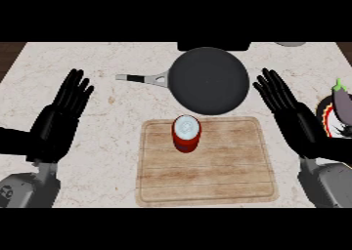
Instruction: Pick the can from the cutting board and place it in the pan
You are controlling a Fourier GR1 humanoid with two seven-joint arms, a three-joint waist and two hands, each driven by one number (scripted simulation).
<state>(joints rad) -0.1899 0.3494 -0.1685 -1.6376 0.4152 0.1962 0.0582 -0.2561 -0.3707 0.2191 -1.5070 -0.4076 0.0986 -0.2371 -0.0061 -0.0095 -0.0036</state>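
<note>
A red can (pixel 186 134) with a silver top stands upright on the wooden cutting board (pixel 206 180), near its far edge. Just behind the board lies a dark round pan (pixel 210 80) with nothing in it, its grey handle (pixel 141 78) pointing left. My left hand (pixel 62 117) is open, fingers straight, to the left of the board. My right hand (pixel 293 114) is open too, to the right of the board and pan. Neither hand touches the can.
A purple eggplant (pixel 346 106) lies on a dark plate (pixel 324 108) at the right edge, close to my right hand. A dark object (pixel 213 46) sits at the counter's far edge behind the pan, and a grey one (pixel 290 44) at the top right.
</note>
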